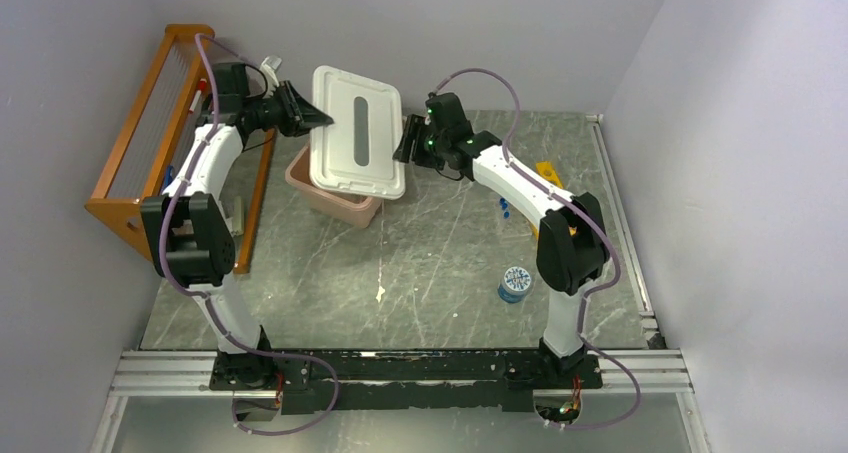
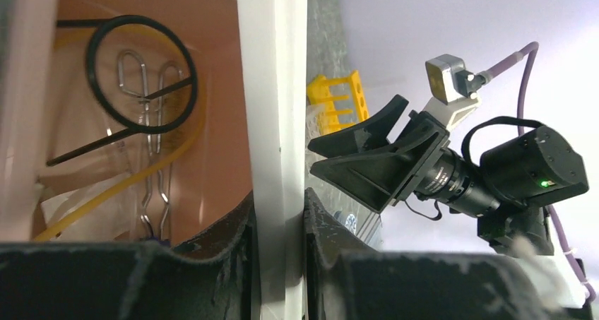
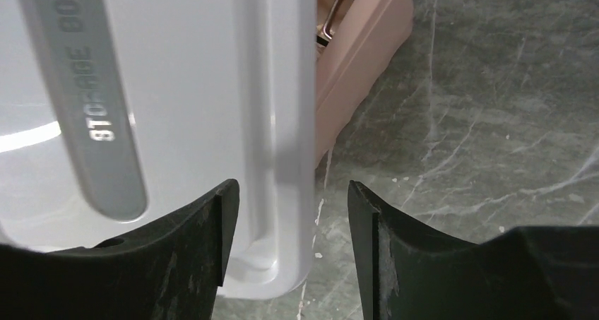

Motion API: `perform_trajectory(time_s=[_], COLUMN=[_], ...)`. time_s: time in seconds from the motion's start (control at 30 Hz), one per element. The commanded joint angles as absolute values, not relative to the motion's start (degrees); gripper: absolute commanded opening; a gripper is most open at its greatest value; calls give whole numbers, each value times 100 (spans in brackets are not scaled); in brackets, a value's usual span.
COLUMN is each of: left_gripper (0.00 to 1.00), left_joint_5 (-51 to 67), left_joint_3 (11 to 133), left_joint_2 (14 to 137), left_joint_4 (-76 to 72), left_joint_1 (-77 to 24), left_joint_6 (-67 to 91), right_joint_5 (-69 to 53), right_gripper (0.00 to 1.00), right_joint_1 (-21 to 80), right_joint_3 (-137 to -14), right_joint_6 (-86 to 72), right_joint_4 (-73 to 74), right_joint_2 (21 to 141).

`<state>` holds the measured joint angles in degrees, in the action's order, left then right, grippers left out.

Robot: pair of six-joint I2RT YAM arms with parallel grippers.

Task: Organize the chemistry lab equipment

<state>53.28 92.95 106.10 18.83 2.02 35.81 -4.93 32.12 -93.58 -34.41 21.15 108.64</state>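
White lid: tilted over pink tub, left rim clamped by left gripper. Right gripper: jaws apart, straddling lid's opposite rim. Inside tub: black wire tripod ring, long tan rubber tube. Yellow tube rack, blue round jar: on table, right side.

A grey marbled table is enclosed by pale walls, and a metal rail is fixed along its near edge. An orange wooden rack is stood against the left wall. A pink tub is placed on the table just beside the rack. A white lid is seen over the tub, askew and not seated, so that the tub's inside is left open at one side. A grey strip on the lid is marked "STORAGE BOX".
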Motion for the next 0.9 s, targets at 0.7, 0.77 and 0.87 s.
perform_trajectory(time_s=[0.7, 0.77, 0.87], left_gripper=[68, 68, 69], left_joint_5=[2814, 2707, 2556], left_joint_3=[10655, 10362, 10082], left_joint_2=[11107, 10902, 10629], left_joint_4=[3689, 3623, 3654], left_joint_1=[646, 642, 612], left_joint_6=[2160, 2118, 1969], right_joint_5=[-2094, -2058, -1765], right_gripper=[42, 39, 38], right_joint_1=[2751, 2753, 2752], right_joint_3=[-9353, -9375, -9577], right_joint_6=[-4004, -4004, -3769], right_joint_4=[1185, 1241, 1646], right_joint_2=[11188, 11215, 11325])
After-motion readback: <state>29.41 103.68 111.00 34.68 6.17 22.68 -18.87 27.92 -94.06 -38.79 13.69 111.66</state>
